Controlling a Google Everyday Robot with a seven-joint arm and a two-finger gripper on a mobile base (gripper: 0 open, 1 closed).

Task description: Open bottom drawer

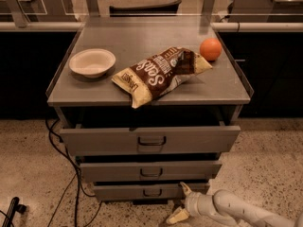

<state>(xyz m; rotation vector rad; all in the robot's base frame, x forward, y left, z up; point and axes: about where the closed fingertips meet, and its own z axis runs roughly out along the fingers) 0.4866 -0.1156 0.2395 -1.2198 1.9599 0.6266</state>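
Note:
The bottom drawer [118, 192] is the narrowest grey front, lowest of three, with a small dark loop handle [152, 192] at its centre. It stands a little out from the cabinet. My gripper [181, 202] is low at the drawer's right end, to the right of the handle. One finger [185, 189] lies against the drawer's front near its right end; the other finger [177, 216] points down toward the floor. The fingers are spread apart and hold nothing. My white arm [236, 211] comes in from the lower right.
The middle drawer [109, 171] and the top drawer [104, 140] also stand out. On the cabinet top [142, 37] lie a white bowl [92, 62], a brown chip bag [161, 73] and an orange [210, 48]. Black cables [71, 174] run down the left side onto the speckled floor.

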